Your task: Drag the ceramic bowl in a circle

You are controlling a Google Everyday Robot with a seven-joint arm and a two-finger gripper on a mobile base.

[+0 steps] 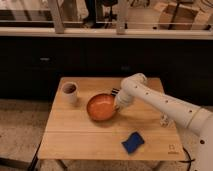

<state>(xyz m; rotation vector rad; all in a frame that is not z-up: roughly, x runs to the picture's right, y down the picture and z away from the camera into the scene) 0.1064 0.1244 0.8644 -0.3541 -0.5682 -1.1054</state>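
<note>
The ceramic bowl (102, 107) is orange-red, wide and shallow, held by my gripper near the middle of the wooden table (75, 137). My gripper (117, 107) hangs at the bowl's right rim, reaching down from the white arm (160, 102) that comes in from the right. The gripper's tip sits against or just inside the rim, and the arm's wrist hides its contact with the bowl.
A small pale mug (70, 92) with a dark inside stands at the table's back left, close to the bowl. A blue sponge (133, 142) lies near the front right. A small dark object (114, 91) lies behind the bowl. A dark cabinet wall runs behind the table.
</note>
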